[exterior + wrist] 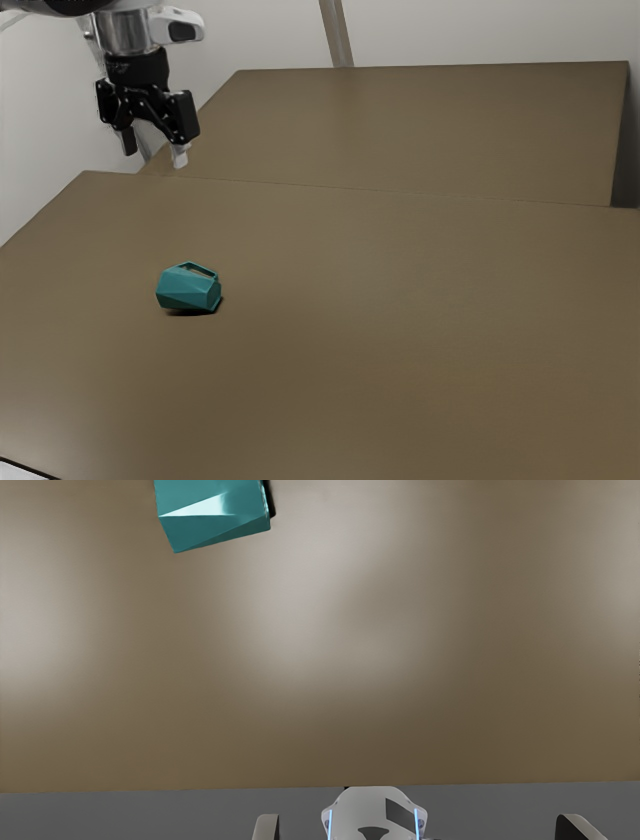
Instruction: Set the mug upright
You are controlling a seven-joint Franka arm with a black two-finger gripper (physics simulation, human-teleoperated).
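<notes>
A teal faceted mug [188, 289] lies on its side on the brown table, its handle facing up, toward the exterior view's left. My gripper [154, 158] hangs high above the table's edge near the arm, well apart from the mug. In the wrist view, part of the mug [212, 515] shows at the picture's border, away from the fingers. The gripper [417, 830] is open, its two fingertips wide apart with nothing between them.
The brown table [400, 330] stretches across the exterior view, with a raised brown panel or second surface [430, 130] behind it. The arm's pale base [374, 810] stands beyond the table's edge in the wrist view.
</notes>
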